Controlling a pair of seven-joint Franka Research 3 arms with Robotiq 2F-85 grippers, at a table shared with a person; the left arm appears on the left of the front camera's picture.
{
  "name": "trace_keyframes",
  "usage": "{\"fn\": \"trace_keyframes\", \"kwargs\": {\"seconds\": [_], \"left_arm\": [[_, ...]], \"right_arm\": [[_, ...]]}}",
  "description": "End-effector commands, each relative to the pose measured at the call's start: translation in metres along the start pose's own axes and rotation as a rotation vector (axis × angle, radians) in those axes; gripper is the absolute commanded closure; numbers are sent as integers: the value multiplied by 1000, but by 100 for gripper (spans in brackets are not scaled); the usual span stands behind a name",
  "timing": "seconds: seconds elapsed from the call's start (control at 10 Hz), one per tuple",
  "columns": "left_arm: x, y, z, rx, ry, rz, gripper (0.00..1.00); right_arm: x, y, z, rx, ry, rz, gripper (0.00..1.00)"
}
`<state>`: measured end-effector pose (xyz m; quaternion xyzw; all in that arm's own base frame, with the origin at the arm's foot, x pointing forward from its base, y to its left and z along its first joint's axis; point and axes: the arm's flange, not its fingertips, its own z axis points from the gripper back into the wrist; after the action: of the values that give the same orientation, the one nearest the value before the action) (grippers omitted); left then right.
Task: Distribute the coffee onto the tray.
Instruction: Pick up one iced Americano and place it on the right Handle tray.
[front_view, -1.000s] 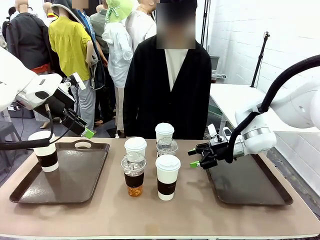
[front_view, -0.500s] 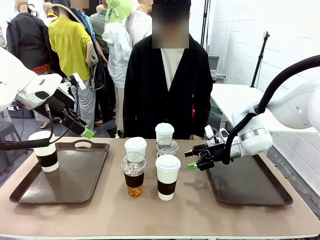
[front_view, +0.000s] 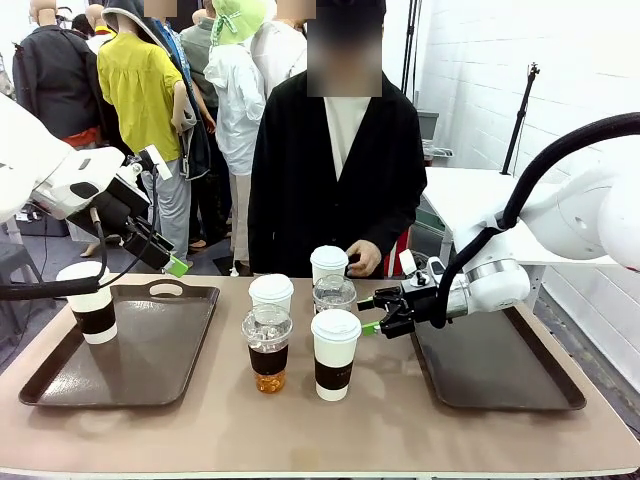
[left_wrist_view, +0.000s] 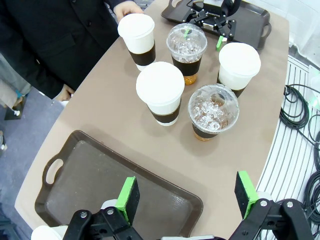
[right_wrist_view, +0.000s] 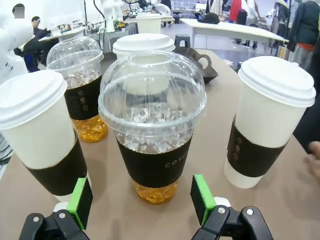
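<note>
The right gripper (right_wrist_view: 141, 200), jaws wide and holding nothing, sits just short of a dome cup (right_wrist_view: 152, 130) in the 5-cup cluster mid-table. Looks like the approach step. Next it must ease forward, close gently, then carry the cup to the right tray (front_view: 500, 395).

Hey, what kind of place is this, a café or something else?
Most likely a robotics lab or test space, not a café. A white robot arm reaches over a table set with coffee cups and brown trays, loose cables lie on the floor beside it, and work tables stand behind.
</note>
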<state>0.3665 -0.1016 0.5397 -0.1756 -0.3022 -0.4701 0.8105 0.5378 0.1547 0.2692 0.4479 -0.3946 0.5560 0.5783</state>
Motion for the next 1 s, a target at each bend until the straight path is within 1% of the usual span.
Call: {"fn": "trace_keyframes", "kwargs": {"seconds": [0.0,0.6,0.9], "left_arm": [[-1,2,1,-10,-4,-6,0],[-1,2,1,-10,-4,-6,0],[-1,2,1,-10,-4,-6,0]], "right_arm": [[-2,-6,-11,0,-37,27,0],[-3,-9,-24,-20,-59,50,0],[-3,-15,-34,-8,-60,46,0]]}}
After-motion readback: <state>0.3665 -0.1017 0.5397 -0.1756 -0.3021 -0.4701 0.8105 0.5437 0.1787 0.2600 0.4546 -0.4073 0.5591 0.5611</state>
